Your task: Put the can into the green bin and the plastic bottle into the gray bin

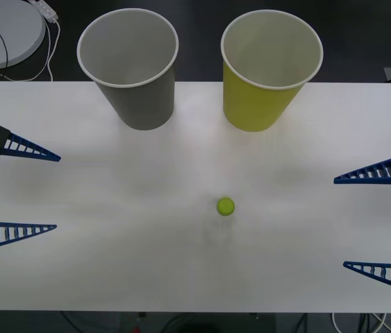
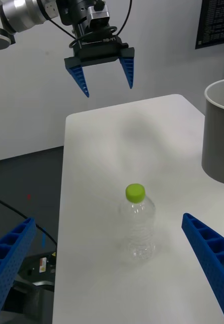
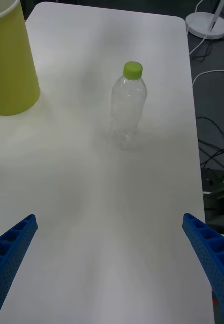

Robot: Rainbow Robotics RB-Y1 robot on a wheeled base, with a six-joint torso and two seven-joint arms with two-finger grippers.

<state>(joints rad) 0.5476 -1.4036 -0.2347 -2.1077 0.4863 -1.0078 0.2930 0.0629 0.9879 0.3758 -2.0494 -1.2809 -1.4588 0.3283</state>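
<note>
Judging plastic bottle [image 1: 225, 215] light, empty, crushable, tippy; we favour gentle mid-body pinch. Left tool [image 1: 23, 189], right tool [image 1: 379, 222] both spread, empty.

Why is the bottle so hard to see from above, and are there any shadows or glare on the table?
Front view: seen from straight above, the clear plastic bottle nearly vanishes against the white table, leaving its cap; soft gray shadows spread below the gray bin and green bin. Both wrist views: its crinkled body shows from the side with a faint shadow; no harsh glare.
</note>
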